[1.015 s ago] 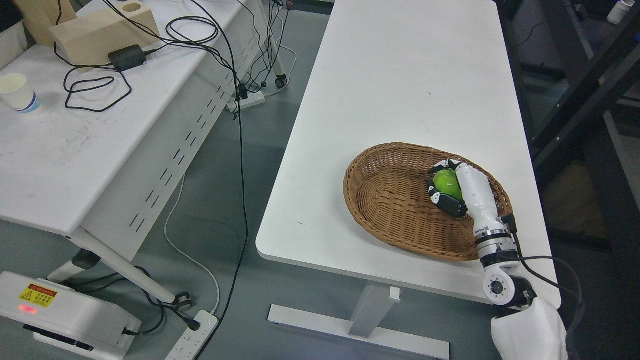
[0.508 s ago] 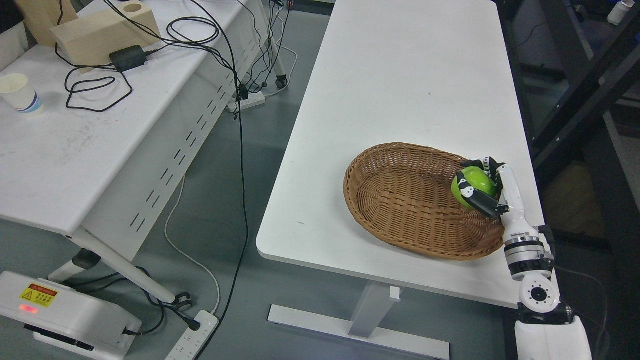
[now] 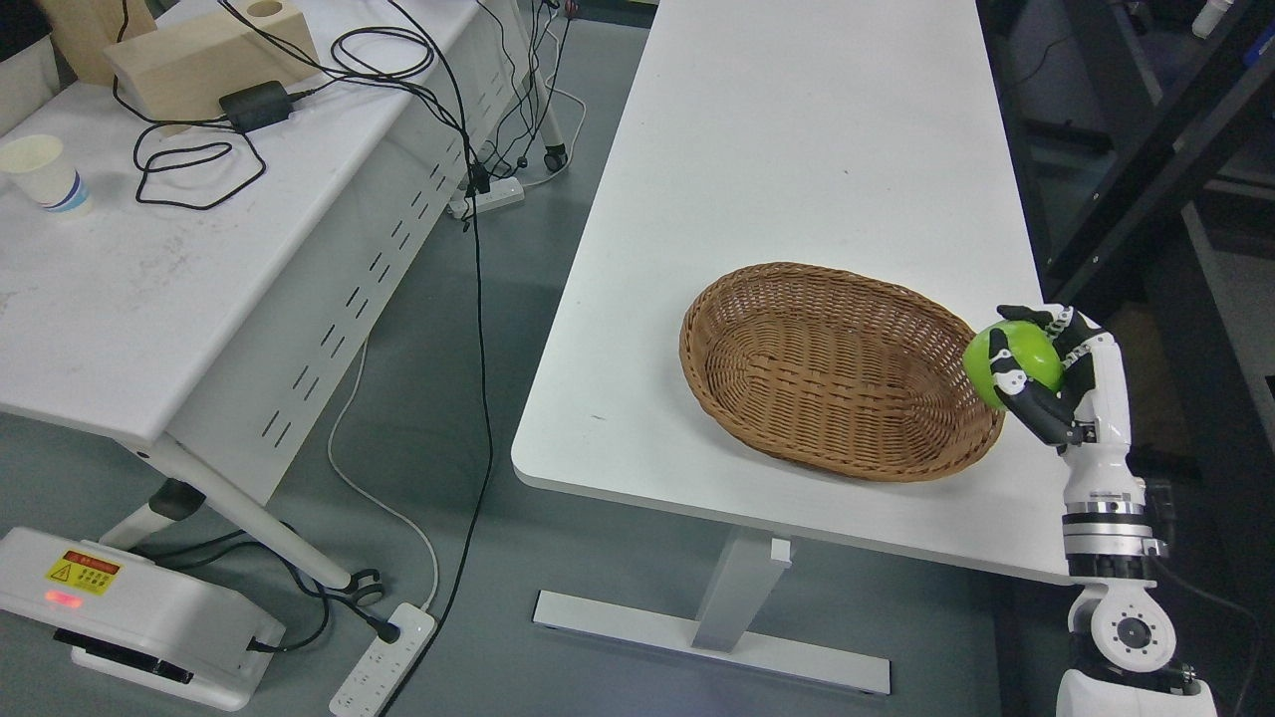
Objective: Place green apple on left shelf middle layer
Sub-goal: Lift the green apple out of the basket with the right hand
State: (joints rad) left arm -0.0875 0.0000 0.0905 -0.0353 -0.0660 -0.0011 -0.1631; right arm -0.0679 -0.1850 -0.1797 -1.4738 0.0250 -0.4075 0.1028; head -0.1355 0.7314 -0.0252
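Here the right hand (image 3: 1051,373) grips the green apple (image 3: 1011,360), seemingly clear of the basket (image 3: 797,398).

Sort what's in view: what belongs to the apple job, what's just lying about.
Job: apple, gripped in right hand; basket it came from.
Lying about: paper cup, wooden block, black adapter, cables, power strip.

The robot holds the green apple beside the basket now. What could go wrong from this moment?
1. The right hand grips the green apple mostly from one side, so it might slip and drop onto the wicker basket rim or the floor.
2. The hand is at the white table edge; the arm could possibly brush the basket when turning.
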